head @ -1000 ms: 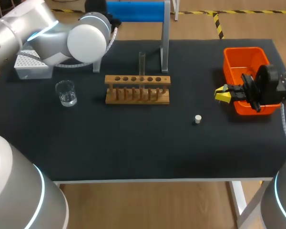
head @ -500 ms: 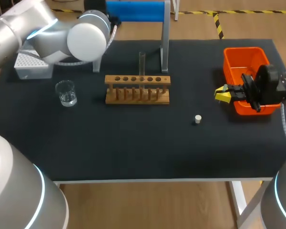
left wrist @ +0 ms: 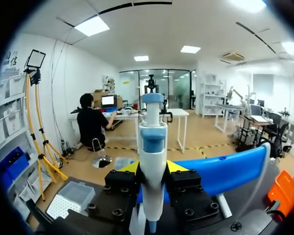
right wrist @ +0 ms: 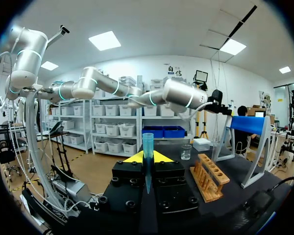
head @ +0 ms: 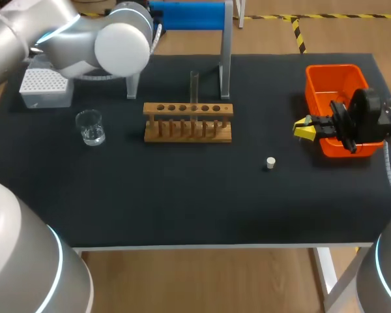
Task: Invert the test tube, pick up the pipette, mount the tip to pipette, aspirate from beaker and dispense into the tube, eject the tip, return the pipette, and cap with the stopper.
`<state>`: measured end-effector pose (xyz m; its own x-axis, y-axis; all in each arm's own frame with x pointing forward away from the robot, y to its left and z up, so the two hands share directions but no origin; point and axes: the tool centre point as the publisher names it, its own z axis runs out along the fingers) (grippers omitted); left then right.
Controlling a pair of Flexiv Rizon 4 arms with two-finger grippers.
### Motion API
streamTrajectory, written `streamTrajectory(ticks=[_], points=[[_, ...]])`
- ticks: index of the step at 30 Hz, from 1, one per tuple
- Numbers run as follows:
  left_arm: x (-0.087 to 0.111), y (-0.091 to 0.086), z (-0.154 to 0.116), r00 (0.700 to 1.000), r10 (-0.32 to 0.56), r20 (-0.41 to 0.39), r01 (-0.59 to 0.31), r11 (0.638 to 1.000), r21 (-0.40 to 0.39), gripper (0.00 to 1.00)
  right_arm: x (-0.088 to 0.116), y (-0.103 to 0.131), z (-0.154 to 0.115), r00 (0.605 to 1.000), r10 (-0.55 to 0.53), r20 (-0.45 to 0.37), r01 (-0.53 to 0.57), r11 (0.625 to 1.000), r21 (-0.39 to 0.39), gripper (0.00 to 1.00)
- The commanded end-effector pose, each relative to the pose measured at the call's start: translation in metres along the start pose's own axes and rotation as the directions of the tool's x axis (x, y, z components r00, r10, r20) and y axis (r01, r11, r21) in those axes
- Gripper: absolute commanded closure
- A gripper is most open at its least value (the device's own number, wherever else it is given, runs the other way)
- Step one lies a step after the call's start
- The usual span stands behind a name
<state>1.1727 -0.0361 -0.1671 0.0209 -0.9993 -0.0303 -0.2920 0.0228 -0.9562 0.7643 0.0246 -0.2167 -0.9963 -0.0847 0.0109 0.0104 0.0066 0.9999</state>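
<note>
Your left gripper (left wrist: pixel 153 168) is clenched on the pipette (left wrist: pixel 153 132), upright near the blue stand (head: pixel 186 14). Your right gripper (right wrist: pixel 147 157) grasps a blue tip (right wrist: pixel 147 142) beside the orange bin (head: pixel 329 73). The test tube (head: pixel 194 85) stands in the wooden rack (head: pixel 188 122), between the beaker (head: pixel 90 126) and the stopper (head: pixel 270 163).
</note>
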Motion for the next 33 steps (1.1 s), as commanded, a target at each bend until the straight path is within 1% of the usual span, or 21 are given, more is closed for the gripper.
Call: streamTrajectory(ticks=[1, 4, 6, 7, 8, 9, 10, 11, 12, 13, 15, 17, 18, 20, 23, 24, 33], points=[[-0.003, -0.011, -0.017, 1.000, 0.005, -0.014, -0.005, 1.000, 0.001, 1.00, 0.001, 0.000, -0.001, 1.000, -0.001, -0.001, 0.001, 1.000, 0.001, 1.00], [-0.003, -0.022, -0.031, 0.997, 0.018, -0.073, -0.017, 1.000, 0.008, 1.00, 0.001, 0.000, -0.001, 1.000, -0.001, -0.001, 0.001, 1.000, 0.001, 1.00], [-0.004, -0.029, -0.040, 0.991, 0.018, -0.133, -0.017, 1.000, 0.007, 1.00, 0.001, 0.000, -0.001, 1.000, -0.001, -0.001, 0.001, 1.000, 0.001, 1.00], [-0.003, -0.032, -0.044, 0.987, 0.047, -0.151, -0.046, 0.999, 0.012, 1.00, 0.001, 0.000, -0.001, 1.000, -0.001, -0.001, 0.001, 1.000, 0.001, 1.00], [-0.003, -0.035, -0.049, 0.982, 0.060, -0.178, -0.058, 0.998, 0.016, 1.00, 0.001, 0.000, -0.001, 1.000, -0.001, -0.001, 0.001, 1.000, 0.001, 1.00], [-0.003, -0.038, -0.054, 0.973, 0.057, -0.224, -0.054, 0.998, 0.021, 1.00, 0.001, 0.000, -0.001, 1.000, -0.001, -0.001, 0.001, 1.000, 0.001, 1.00], [-0.003, -0.041, -0.058, 0.965, 0.081, -0.250, -0.078, 0.997, 0.020, 1.00, 0.001, 0.000, -0.001, 1.000, -0.001, -0.001, 0.001, 1.000, 0.001, 1.00], [-0.003, -0.044, -0.062, 0.956, 0.096, -0.278, -0.094, 0.995, 0.019, 1.00, 0.001, 0.000, -0.001, 1.000, -0.001, -0.001, 0.001, 1.000, 0.001, 1.00], [-0.003, -0.047, -0.066, 0.942, 0.095, -0.322, -0.094, 0.995, 0.020, 1.00, 0.001, 0.000, -0.001, 1.000, -0.001, -0.001, 0.001, 1.000, 0.001, 1.00], [-0.003, -0.050, -0.070, 0.935, 0.120, -0.334, -0.121, 0.992, 0.017, 1.00, 0.001, 0.000, -0.001, 1.000, -0.001, -0.001, 0.001, 1.000, 0.001, 1.00], [-0.005, -0.055, -0.075, 0.911, 0.108, -0.397, -0.113, 0.994, 0.012, 1.00, 0.001, 0.000, -0.001, 1.000, -0.001, -0.001, 0.001, 1.000, 0.001, 1.00], [-0.007, -0.060, -0.079, 0.892, 0.129, -0.433, -0.143, 0.990, 0.000, 1.00, 0.001, 0.000, -0.001, 1.000, -0.001, -0.001, 0.001, 1.000, 0.001, 1.00], [-0.007, -0.062, -0.081, 0.876, 0.135, -0.464, -0.149, 0.989, 0.007, 1.00, 0.001, 0.000, -0.001, 1.000, -0.001, -0.001, 0.001, 1.000, 0.001, 1.00], [-0.009, -0.067, -0.084, 0.854, 0.136, -0.502, -0.149, 0.989, 0.014, 1.00, 0.001, 0.000, -0.001, 1.000, -0.001, -0.001, 0.001, 1.000, 0.001, 1.00], [-0.012, -0.073, -0.087, 0.806, 0.127, -0.578, -0.143, 0.990, 0.018, 1.00, 0.001, 0.000, -0.001, 1.000, -0.001, -0.001, 0.001, 1.000, 0.001, 1.00], [-0.013, -0.074, -0.088, 0.798, 0.129, -0.589, -0.149, 0.989, 0.015, 1.00, 0.001, 0.000, -0.001, 1.000, -0.001, -0.001, 0.001, 1.000, 0.001, 1.00], [-0.013, -0.074, -0.088, 0.798, 0.129, -0.589, -0.149, 0.989, 0.015, 1.00, 0.001, 0.000, -0.001, 1.000, -0.001, -0.001, 0.001, 1.000, 0.001, 1.00]])
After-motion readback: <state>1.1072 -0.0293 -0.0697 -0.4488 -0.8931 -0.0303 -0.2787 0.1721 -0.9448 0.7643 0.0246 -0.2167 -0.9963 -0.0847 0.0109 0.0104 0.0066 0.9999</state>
